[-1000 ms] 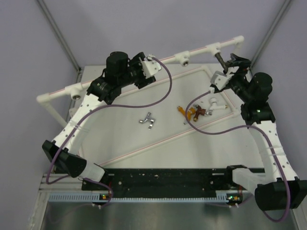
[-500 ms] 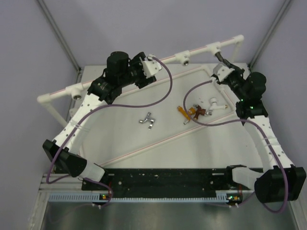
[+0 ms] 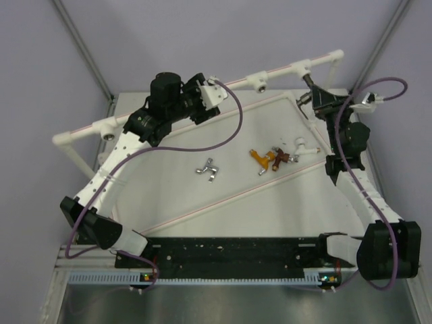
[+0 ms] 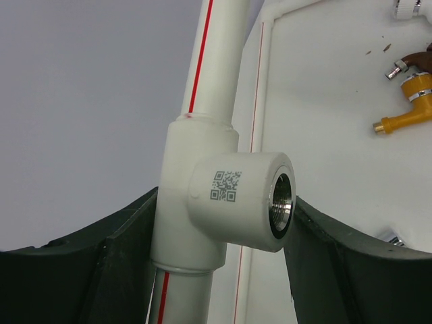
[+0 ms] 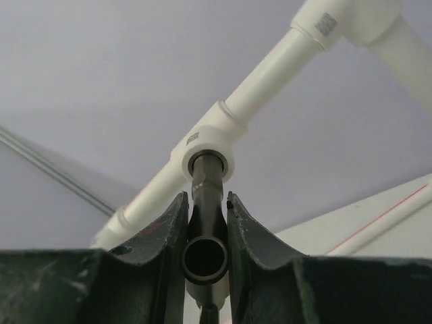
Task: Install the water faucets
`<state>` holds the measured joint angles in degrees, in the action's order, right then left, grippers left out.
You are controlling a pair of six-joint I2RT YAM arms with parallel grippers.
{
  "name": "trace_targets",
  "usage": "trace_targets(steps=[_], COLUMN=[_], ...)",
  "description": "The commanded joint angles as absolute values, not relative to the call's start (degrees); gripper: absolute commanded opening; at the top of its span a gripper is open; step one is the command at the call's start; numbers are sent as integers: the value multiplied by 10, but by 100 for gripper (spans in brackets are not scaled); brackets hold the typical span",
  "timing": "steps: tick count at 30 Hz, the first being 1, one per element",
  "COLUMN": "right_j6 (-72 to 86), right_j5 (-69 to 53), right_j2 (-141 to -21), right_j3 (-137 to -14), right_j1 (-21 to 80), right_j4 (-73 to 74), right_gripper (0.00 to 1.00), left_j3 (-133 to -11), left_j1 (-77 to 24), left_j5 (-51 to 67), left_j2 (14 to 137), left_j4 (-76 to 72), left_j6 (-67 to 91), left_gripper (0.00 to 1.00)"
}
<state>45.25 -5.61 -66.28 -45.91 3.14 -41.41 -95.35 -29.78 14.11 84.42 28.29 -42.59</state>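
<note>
A: What changed on your right side in the last second?

B: Your right hand (image 5: 206, 206) was spread wide beside the dark grey faucet (image 5: 206, 179). Now it has clamped onto it. The wrist has rolled over, so the purple cable (image 3: 388, 82) arcs high over the far right corner. The faucet's end sits at the mouth of the far-right socket (image 5: 202, 145) on the white pipe rail (image 3: 278, 72); how deep it goes, I cannot tell.

A: And your left?

B: No change. Your left hand (image 4: 223, 226) has a finger on each side of another socket (image 4: 233, 199), left of centre on the rail. Whether the fingers press it or only flank it, I cannot tell.

A: Anything in the way?

B: Your right forearm reaches over the worktop (image 3: 169, 196) just right of the white faucet (image 3: 304, 145). From above, your left wrist hides the socket it straddles.

A: Count them for me.

B: Five faucets. The grey one is in your grip and four lie loose. The silver faucet (image 3: 209, 169) is near the middle. The orange-gold faucet (image 3: 260, 158) and reddish-brown faucet (image 3: 280, 158) lie close together, with the white one to their right. I can see four sockets on the rail.
</note>
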Motion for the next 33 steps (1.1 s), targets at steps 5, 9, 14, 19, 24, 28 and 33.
trace_targets(steps=[5,9,14,19,24,28,33], right_j6=[1085,1052,934,714,348,53,-296], right_j5=[28,41,68,72,73,49,9], right_j2=[-701,-690,-631,-543,-463,-449,-448], right_j3=[-426,-443,-404,-389,-431,-489,-510], right_j1=[50,50,47,47,47,47,46], right_j4=[-549,-526,-504,-423,-282,-181,-156], right_gripper=[7,32,75,99,99,99,98], left_j3=[-965,-967,-968,-972,-974,-974,-972], left_j1=[-304,-305,-305,-305,-305,-304,-305], left_j5=[169,163,158,160,164,163,163], left_j2=[853,853,852,855,858,857,857], left_j4=[268,270,271,272,272,272,272], left_j6=[-415,-417,-420,-420,-418,-418,-417], left_gripper=[70,70,70,70,70,70,70])
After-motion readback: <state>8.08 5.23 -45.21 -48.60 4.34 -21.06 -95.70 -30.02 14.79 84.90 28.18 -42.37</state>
